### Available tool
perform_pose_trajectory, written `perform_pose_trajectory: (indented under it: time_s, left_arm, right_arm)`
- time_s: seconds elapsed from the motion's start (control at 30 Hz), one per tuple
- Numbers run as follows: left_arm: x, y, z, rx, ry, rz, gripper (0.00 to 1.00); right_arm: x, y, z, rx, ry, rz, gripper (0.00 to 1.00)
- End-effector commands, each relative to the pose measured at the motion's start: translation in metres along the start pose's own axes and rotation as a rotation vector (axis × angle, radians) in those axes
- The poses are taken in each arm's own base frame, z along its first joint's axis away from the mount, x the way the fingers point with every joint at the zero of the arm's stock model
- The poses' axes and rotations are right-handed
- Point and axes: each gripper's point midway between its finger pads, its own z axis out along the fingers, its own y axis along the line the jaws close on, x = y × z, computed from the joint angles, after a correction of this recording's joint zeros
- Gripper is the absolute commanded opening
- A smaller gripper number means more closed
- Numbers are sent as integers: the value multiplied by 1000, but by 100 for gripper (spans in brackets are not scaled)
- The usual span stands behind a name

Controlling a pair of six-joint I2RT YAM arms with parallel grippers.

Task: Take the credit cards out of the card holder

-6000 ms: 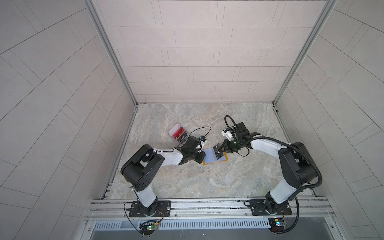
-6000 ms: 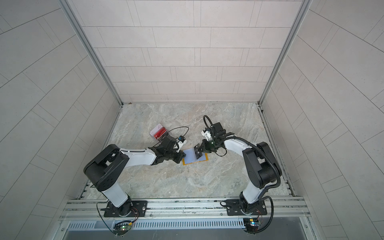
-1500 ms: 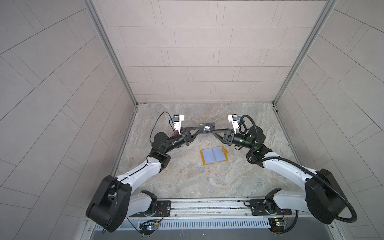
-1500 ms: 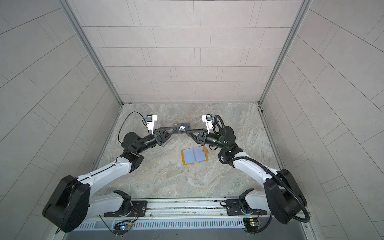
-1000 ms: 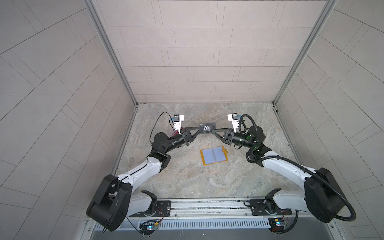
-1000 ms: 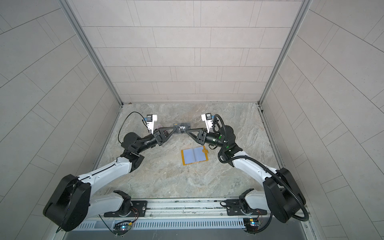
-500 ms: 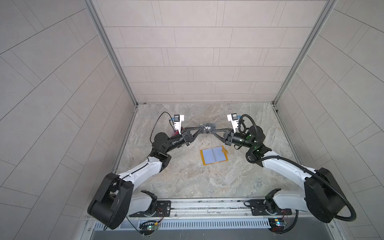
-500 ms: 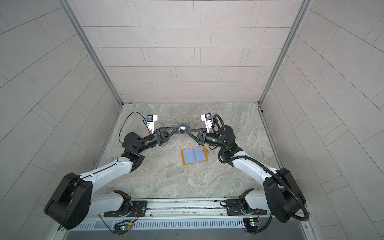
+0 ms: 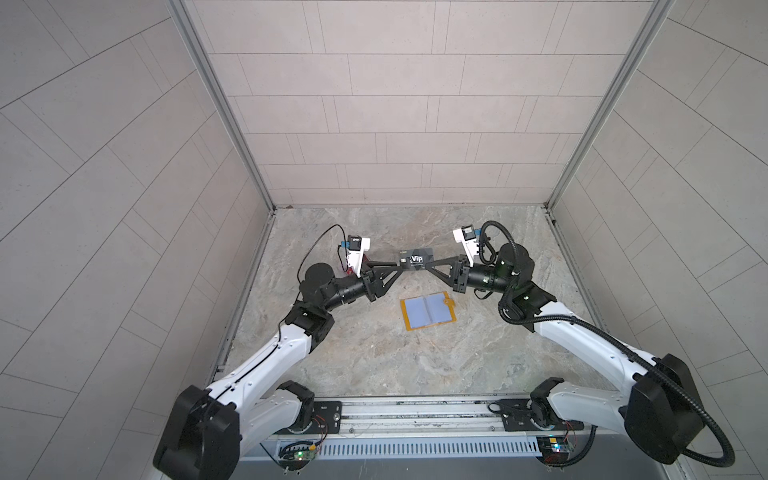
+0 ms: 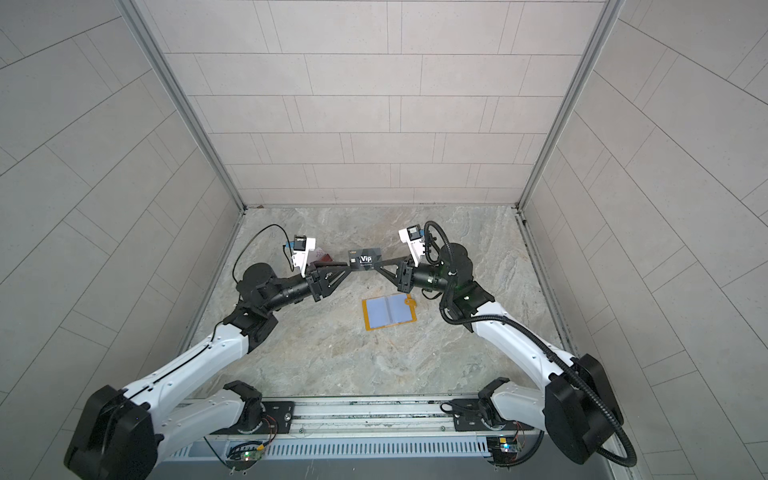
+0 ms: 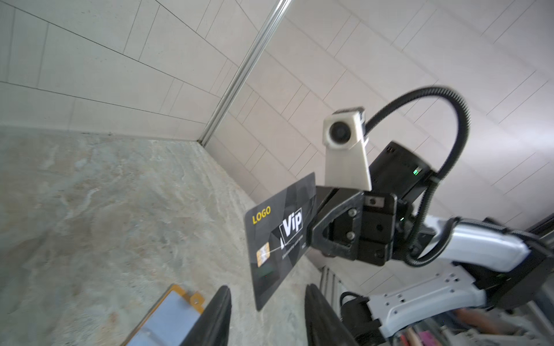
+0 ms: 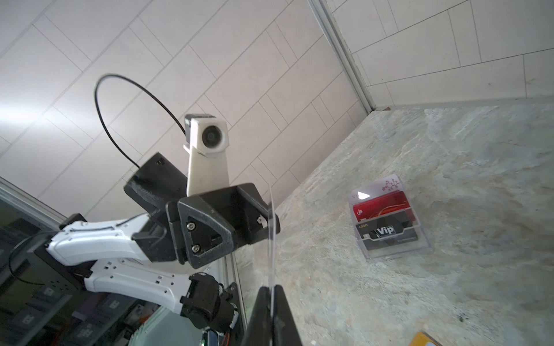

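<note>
Your right gripper [image 12: 271, 290] is clamped on one end of the black credit card [image 11: 281, 236]. The card's long axis runs to your left gripper [image 11: 266, 292], whose jaws stand apart around the other end. The card holder [image 9: 427, 311] lies open on the table below.

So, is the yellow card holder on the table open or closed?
Open. The card holder lies spread flat on the table, and both top views show its two bluish sleeve pages facing up.

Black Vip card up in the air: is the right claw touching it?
Touching. The right wrist view shows the right gripper pinching the black Vip card edge-on between both fingers, with no gap.
</note>
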Motion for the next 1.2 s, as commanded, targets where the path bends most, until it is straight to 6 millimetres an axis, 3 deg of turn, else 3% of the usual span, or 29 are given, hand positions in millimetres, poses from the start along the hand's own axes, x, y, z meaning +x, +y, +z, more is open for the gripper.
perform_pose_trajectory:
  time_s: [0.0, 0.27, 0.43, 0.63, 0.8, 1.17]
  left_arm:
    - [9, 3, -12, -99, 132, 140, 51]
    - [14, -21, -32, -88, 347, 308, 59]
    - [24, -43, -37, 43, 445, 324, 60]
    - [23, -73, -40, 214, 440, 331, 60]
    - [29, -75, -42, 239, 475, 315, 59]
    - [39, -72, -36, 286, 535, 234, 53]
  right_arm:
    - [20, 6, -7, 5, 127, -73, 0]
    - [54, 11, -20, 12, 327, -187, 0]
    - [64, 26, -25, -62, 399, -253, 0]
    - [70, 43, -19, -171, 467, -292, 0]
    - [76, 60, -15, -281, 515, -305, 0]
    - [78, 64, -9, -302, 548, -338, 0]
